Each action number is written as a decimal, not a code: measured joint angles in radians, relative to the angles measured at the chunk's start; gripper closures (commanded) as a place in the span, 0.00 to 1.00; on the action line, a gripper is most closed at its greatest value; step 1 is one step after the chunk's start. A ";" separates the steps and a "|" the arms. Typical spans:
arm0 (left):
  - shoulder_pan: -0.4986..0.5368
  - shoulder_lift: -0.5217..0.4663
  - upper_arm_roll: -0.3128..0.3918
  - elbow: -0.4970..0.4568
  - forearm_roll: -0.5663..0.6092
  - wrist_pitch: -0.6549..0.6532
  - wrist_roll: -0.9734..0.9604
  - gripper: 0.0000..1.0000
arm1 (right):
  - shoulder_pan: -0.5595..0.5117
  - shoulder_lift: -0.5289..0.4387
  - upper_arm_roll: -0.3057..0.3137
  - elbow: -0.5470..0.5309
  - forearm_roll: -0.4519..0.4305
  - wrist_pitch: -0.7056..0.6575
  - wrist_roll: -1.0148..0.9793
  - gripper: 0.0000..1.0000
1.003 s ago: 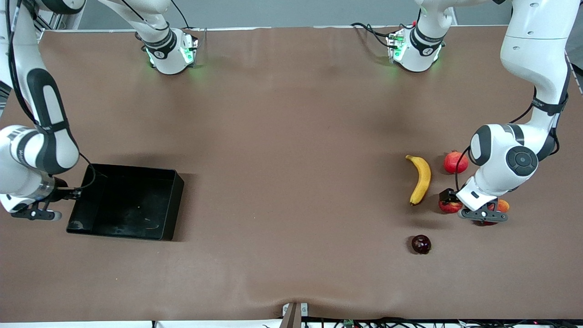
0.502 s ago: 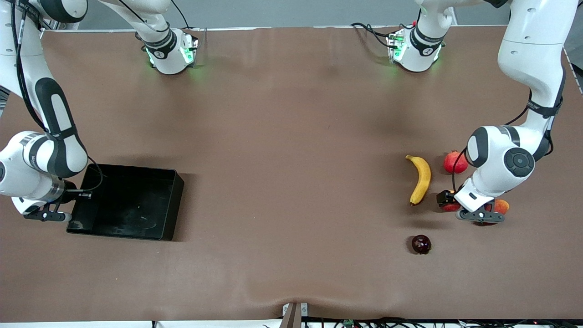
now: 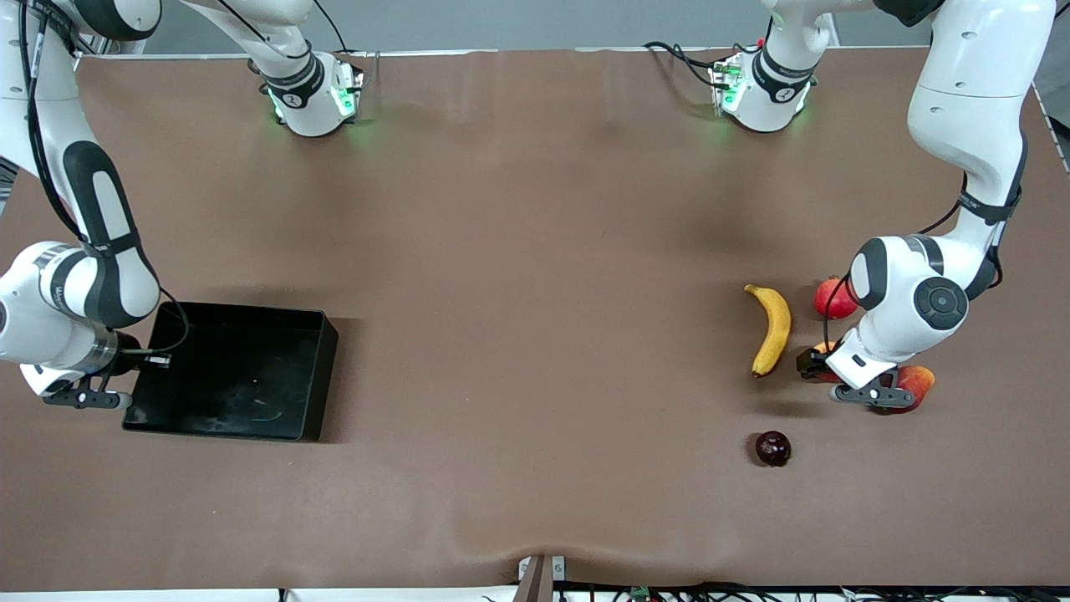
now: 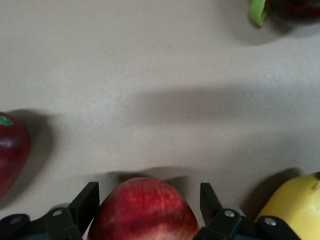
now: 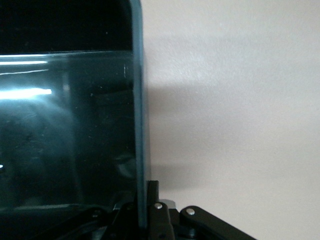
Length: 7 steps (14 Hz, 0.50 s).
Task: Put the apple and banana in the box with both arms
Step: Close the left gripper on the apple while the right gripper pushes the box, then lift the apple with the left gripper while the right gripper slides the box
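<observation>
The apple (image 4: 143, 210), red with yellow streaks, sits between my left gripper's (image 4: 148, 201) open fingers (image 4: 88, 202), with a gap on each side. In the front view the left gripper (image 3: 827, 373) hides most of the apple (image 3: 825, 377). The yellow banana (image 3: 773, 330) lies beside it, toward the right arm's end, and its edge shows in the left wrist view (image 4: 295, 205). The black box (image 3: 328, 359) stands at the right arm's end. My right gripper (image 3: 142, 361) is shut on the box's end wall (image 5: 137, 125), and in the right wrist view the gripper (image 5: 146, 200) has the wall pinched between its fingers.
A red pomegranate (image 3: 832, 298) lies farther from the front camera than the apple. A red-orange mango (image 3: 917, 383) lies beside the apple under the left arm and also shows in the left wrist view (image 4: 10, 150). A dark round fruit (image 3: 773, 448) lies nearer the front camera.
My left gripper has shifted a little toward the banana, over the apple. My right gripper moved in onto the box's end wall, then shut on it.
</observation>
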 measured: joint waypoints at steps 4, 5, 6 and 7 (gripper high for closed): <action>0.003 -0.017 0.001 -0.047 0.000 0.000 0.000 0.15 | 0.050 -0.053 0.046 0.083 0.003 -0.140 0.014 1.00; 0.003 -0.027 0.001 -0.062 0.000 0.000 0.001 0.23 | 0.076 -0.058 0.060 0.096 0.008 -0.148 0.047 1.00; 0.004 -0.037 0.001 -0.077 0.000 0.000 0.003 0.35 | 0.111 -0.060 0.073 0.104 0.013 -0.152 0.099 1.00; 0.004 -0.047 0.001 -0.090 0.000 0.000 0.007 0.47 | 0.155 -0.061 0.081 0.106 0.015 -0.152 0.161 1.00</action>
